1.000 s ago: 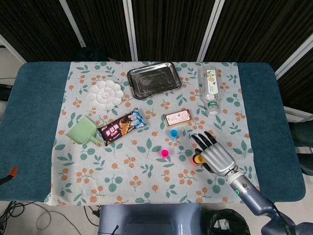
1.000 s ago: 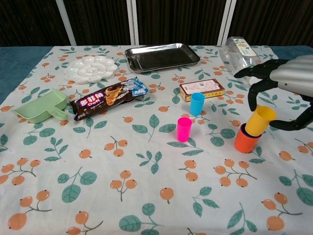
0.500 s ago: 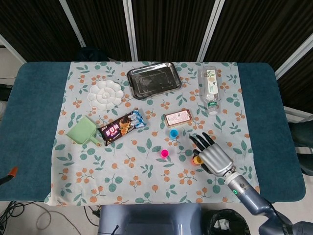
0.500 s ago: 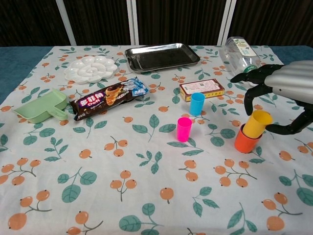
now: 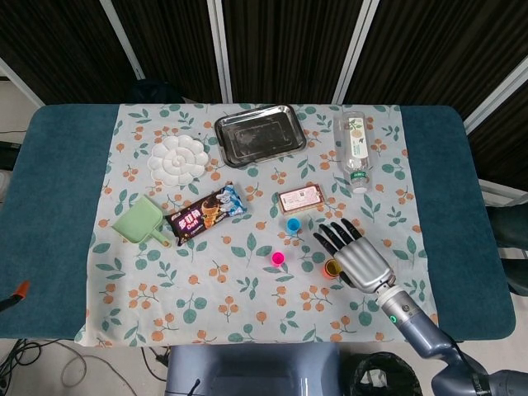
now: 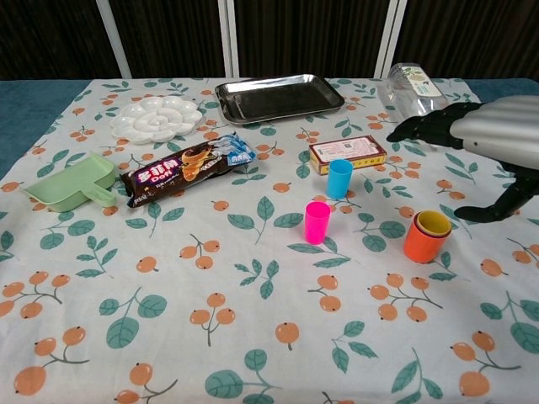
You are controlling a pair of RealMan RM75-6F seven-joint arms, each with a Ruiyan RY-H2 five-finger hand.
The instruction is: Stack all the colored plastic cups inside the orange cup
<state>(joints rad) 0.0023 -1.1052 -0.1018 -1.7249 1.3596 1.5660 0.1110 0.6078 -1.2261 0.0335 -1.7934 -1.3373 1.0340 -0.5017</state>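
Now the yellow cup is sitting nested inside the orange cup on the tabletop, while the right hand is hovering above it, fingers spread and holding nothing; pink cup and blue cup are standing apart

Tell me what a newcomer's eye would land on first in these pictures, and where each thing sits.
The silver right hand with dark fingers spread, hovering above the orange cup at the table's right, which has the yellow cup nested inside. Just left of it stand the bright pink cup and, behind that, the blue cup, both upright on the floral cloth. At the far edge a shiny steel tray catches the light.
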